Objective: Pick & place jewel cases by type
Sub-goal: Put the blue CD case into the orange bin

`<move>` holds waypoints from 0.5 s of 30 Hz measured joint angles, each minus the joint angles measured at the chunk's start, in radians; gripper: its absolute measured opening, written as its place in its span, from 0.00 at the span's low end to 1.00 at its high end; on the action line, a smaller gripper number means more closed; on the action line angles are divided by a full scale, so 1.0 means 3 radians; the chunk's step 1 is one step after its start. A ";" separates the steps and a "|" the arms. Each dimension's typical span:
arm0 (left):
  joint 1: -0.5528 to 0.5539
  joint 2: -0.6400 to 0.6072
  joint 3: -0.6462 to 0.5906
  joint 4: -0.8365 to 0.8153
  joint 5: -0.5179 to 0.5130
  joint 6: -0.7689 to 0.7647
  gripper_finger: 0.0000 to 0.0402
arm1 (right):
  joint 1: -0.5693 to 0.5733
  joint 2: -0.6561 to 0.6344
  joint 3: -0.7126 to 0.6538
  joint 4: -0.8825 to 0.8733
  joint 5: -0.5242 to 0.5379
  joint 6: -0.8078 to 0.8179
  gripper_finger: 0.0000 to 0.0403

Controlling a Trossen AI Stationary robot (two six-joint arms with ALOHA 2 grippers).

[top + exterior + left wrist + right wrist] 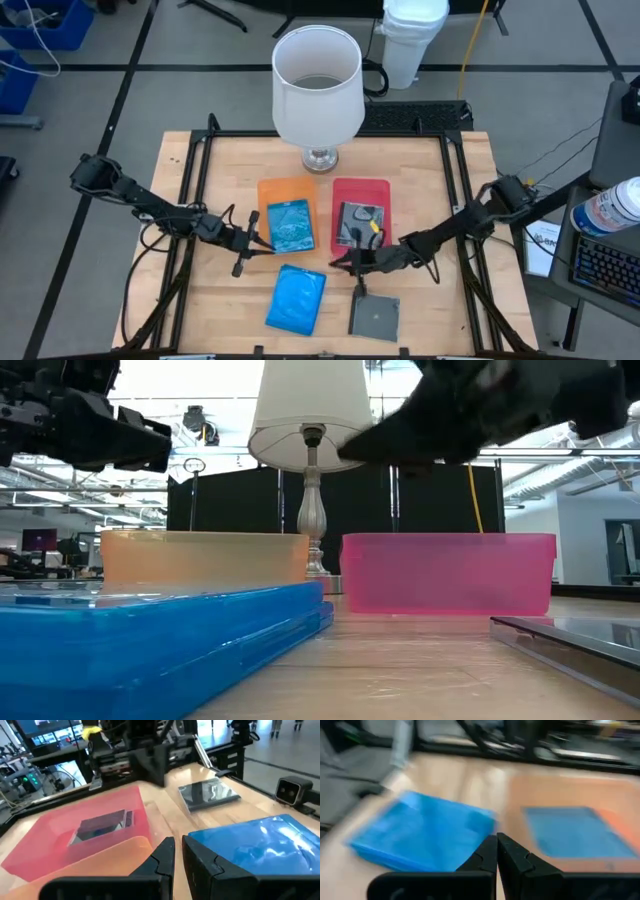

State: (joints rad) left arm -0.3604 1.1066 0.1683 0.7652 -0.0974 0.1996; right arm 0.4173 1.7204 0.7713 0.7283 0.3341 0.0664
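Right wrist view shows the right gripper with its fingers pressed together and nothing between them. In the high view this gripper hangs over the bare table, just in front of the red tray and between the two loose cases. The left gripper has its fingers nearly together, a thin gap showing, and holds nothing; in the high view it sits at the left edge of the orange tray.

Case positions:
- One blue case lies in the orange tray.
- One dark case lies in the red tray.
- One blue case lies on the table in front of the orange tray.
- One grey case lies on the table in front of the red tray.

A white lamp stands behind the trays. No writing or label can be read on any case or tray.
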 joint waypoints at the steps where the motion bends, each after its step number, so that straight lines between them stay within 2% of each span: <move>1: -0.0017 0.0000 0.0012 -0.0085 -0.0002 0.0016 0.10 | -0.0016 0.0030 0.0001 0.0127 -0.0120 0.0017 0.00; 4: -0.0241 0.0004 0.0236 -0.0773 -0.0148 0.0111 0.10 | -0.0009 0.0066 0.0016 0.0435 -0.0164 0.0061 0.00; 7: -0.0557 0.0058 0.0718 -0.1739 -0.0707 -0.0052 0.10 | 0.0087 0.0088 0.0062 0.0436 -0.0143 0.0042 0.00; 9: -0.0744 0.0112 0.1022 -0.2324 -0.0946 -0.0221 0.10 | 0.0188 0.0156 0.0169 0.0435 -0.0054 -0.0003 0.00; 12: -0.1022 0.0197 0.1395 -0.2808 -0.0959 -0.0389 0.10 | 0.0325 0.0272 0.0424 0.0317 0.0107 -0.0047 0.00; 15: -0.1334 0.0274 0.1556 -0.3085 -0.1001 -0.0520 0.10 | 0.0427 0.0428 0.0795 -0.0025 0.0168 0.0055 0.00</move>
State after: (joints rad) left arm -0.7607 1.1886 0.6352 -0.1603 -0.3977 0.0435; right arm 0.5455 1.8487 1.0097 0.7209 0.3844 0.0830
